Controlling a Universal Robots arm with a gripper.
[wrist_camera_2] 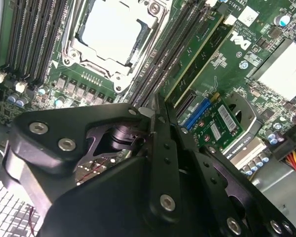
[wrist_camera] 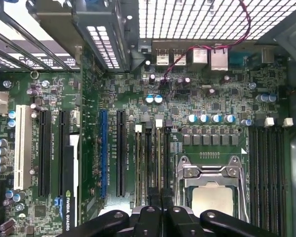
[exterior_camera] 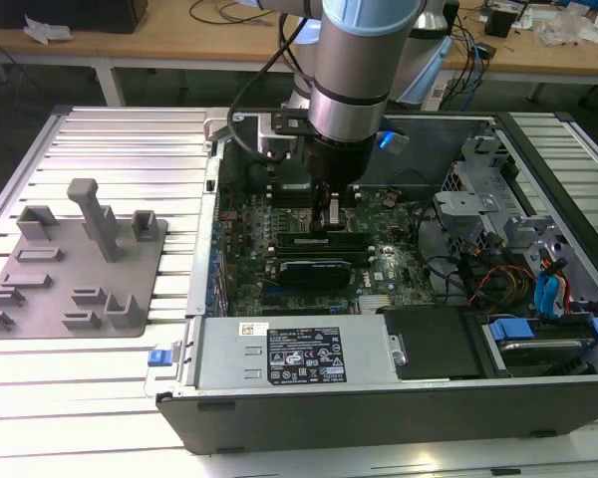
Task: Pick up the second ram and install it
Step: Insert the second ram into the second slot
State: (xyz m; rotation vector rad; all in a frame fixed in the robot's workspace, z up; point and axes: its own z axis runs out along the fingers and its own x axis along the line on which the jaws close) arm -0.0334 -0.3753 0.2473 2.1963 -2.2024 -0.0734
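The gripper [exterior_camera: 331,221] hangs straight down inside the open case [exterior_camera: 399,403], its tips low over the bank of memory slots just beside the socket [wrist_camera: 212,190]. In the second wrist view the gripper [wrist_camera_2: 153,111] has its jaws drawn in until only a thin slit is left between them. In the first wrist view the ram [wrist_camera: 160,165] stands on edge in a slot close to the socket, and its top edge runs straight into that slit at the gripper [wrist_camera: 161,210], so the jaws look pinched on the stick. How deep the ram sits in its slot cannot be told. In the exterior view the ram [exterior_camera: 309,240] shows as a dark bar lying across the board right under the tips. A second stick [wrist_camera_2: 197,54] with a green edge sits in a parallel slot of the same bank, farther from the socket [wrist_camera_2: 111,34] than the gripper's line. The black card [exterior_camera: 314,269] lies beyond the slot bank from the socket, near the ram but apart from it. The grey tray [exterior_camera: 40,289] rests outside the case, well apart from the socket, on the exterior view's left.
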